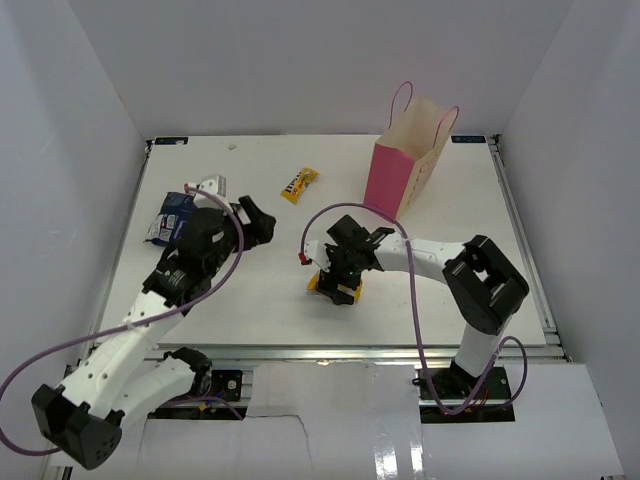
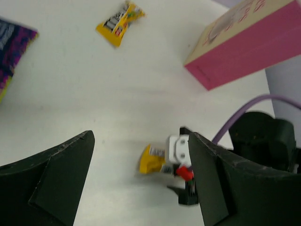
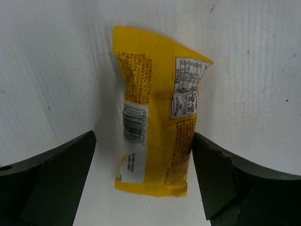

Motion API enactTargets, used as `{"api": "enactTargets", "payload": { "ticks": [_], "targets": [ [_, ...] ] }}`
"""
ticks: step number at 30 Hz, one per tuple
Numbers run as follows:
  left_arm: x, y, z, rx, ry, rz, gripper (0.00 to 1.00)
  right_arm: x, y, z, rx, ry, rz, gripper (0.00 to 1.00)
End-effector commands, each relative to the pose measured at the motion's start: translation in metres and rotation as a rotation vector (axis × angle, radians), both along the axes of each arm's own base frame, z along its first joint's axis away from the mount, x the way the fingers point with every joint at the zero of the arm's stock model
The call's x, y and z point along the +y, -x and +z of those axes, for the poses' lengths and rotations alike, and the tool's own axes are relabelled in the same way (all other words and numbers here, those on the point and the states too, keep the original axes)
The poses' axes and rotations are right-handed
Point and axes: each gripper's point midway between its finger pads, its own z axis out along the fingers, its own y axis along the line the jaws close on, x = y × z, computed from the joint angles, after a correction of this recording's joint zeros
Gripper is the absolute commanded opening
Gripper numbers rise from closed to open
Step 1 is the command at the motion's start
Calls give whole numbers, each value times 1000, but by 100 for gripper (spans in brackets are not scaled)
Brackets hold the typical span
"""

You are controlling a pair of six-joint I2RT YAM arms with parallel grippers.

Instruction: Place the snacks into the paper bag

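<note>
A yellow candy packet (image 3: 157,127) lies face down on the white table, between the fingers of my right gripper (image 3: 143,155). The jaws are open and straddle it, the right finger at its edge. In the top view this packet (image 1: 322,284) lies under the right gripper (image 1: 340,278). A second yellow packet (image 1: 299,184) lies further back; the left wrist view shows it too (image 2: 119,23). The pink paper bag (image 1: 408,160) stands upright at the back right. The dark blue-purple snack bag (image 1: 172,216) lies at the left, beside my open, empty left gripper (image 1: 256,222). No brown bars show.
White walls enclose the table (image 1: 250,300) on the left, back and right. A purple cable (image 1: 410,300) loops over the right arm. The left wrist view shows the pink bag's base (image 2: 244,52).
</note>
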Motion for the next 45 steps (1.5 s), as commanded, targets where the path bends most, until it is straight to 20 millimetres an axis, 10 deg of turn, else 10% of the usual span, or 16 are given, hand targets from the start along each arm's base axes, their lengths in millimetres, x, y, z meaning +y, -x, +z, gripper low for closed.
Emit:
{"api": "enactTargets", "payload": {
  "ticks": [1,8,12,17,22,26,32,41,45],
  "targets": [
    [18,40,-33,135,109,76,91,18,-27,8,-89,-10,-85,88],
    [43,73,-63,186,211,181,93,16,-23,4,-76,4,-88,32],
    [51,74,-77,243,251,274,92,21,-13,40,-85,-99,-47,8],
    [46,75,-99,332,252,291,91,26,-32,160,-196,-349,-38,8],
    [42,77,-113,384,244,288,91,-22,-136,325,-450,-619,-307,8],
    [43,79,-114,386,258,294,91,-79,-200,400,-598,-736,-626,8],
    [48,82,-109,367,266,307,91,-131,-256,411,-760,-767,-911,13],
    [58,91,-104,352,283,337,91,-188,-297,371,-808,-670,-1094,18],
    [67,90,-100,334,278,384,92,-177,-289,349,-788,-629,-979,61]
  ]
}}
